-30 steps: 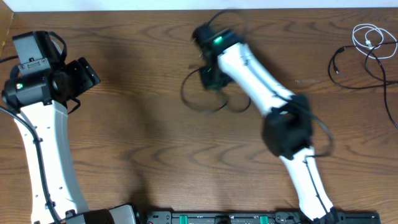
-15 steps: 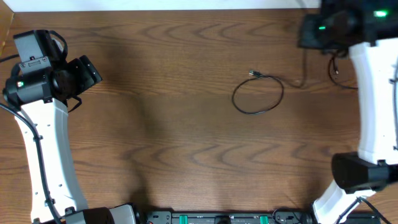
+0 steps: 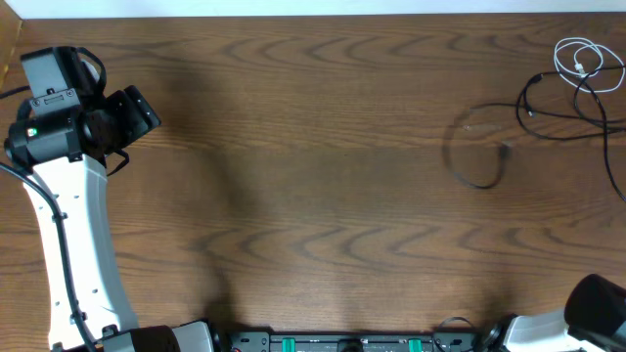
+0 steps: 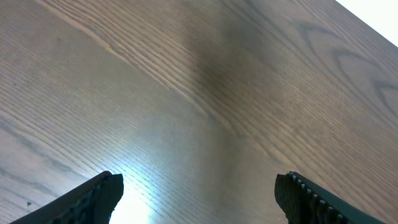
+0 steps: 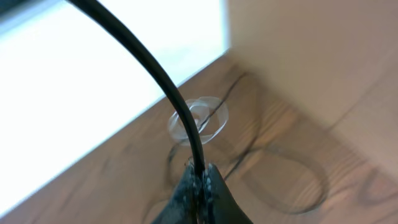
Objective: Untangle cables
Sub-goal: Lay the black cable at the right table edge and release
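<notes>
The long black cable (image 3: 533,110) lies at the table's right side, with a loop (image 3: 479,166) trailing left. The white cable (image 3: 582,57) is a small coil at the far right corner, crossed by the black one. My right gripper (image 5: 200,175) is shut on the black cable (image 5: 155,68), which rises up and left from the jaws; the blurred white coil (image 5: 214,121) and black loops lie below. The right gripper is out of the overhead view. My left gripper (image 3: 145,115) is open and empty at the far left, its fingertips (image 4: 99,193) over bare wood.
The right arm's base (image 3: 597,313) shows at the bottom right corner. The left arm (image 3: 68,225) runs along the left edge. A black rail (image 3: 342,342) lies along the front edge. The wooden table (image 3: 313,196) ends at a white strip at the back.
The right arm swung from the table's middle to the right and out of the overhead view. The black cable's loop was dragged right, close to the white coil. The left arm stayed still.
</notes>
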`<state>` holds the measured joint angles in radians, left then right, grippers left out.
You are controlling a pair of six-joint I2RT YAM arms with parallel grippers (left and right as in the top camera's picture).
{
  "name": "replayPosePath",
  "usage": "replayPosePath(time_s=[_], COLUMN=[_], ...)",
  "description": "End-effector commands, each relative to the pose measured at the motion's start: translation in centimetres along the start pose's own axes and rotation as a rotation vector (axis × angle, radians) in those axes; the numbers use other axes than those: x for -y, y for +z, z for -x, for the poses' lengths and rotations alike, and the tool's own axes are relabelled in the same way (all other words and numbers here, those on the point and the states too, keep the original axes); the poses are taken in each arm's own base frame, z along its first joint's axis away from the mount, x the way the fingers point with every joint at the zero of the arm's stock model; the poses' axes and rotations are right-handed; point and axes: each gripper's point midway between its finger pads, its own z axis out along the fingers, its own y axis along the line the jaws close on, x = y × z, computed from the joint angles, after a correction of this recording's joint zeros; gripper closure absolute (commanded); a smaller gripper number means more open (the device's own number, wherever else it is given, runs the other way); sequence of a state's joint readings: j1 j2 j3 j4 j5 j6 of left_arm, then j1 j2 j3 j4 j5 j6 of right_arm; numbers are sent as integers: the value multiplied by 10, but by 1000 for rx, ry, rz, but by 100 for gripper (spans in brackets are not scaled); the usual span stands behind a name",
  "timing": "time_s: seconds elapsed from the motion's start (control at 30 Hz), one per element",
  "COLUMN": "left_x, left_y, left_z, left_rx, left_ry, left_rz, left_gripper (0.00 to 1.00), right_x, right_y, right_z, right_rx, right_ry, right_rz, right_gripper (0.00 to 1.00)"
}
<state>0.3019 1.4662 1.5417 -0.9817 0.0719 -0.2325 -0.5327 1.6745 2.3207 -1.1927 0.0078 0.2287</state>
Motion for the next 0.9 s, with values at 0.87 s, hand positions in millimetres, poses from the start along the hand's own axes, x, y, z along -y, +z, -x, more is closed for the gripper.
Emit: replayPosePath(time_s=[0.87], left_x=[13], left_y=[-2], left_z=[12], left_rx=[40], left_ry=[-40], left_rz=[-67], left_gripper=[17], right_x=[135], right_y=[76], right_z=[-52], right_rx=[-242], right_ry=[196], right_rz=[-390], right_gripper=[99])
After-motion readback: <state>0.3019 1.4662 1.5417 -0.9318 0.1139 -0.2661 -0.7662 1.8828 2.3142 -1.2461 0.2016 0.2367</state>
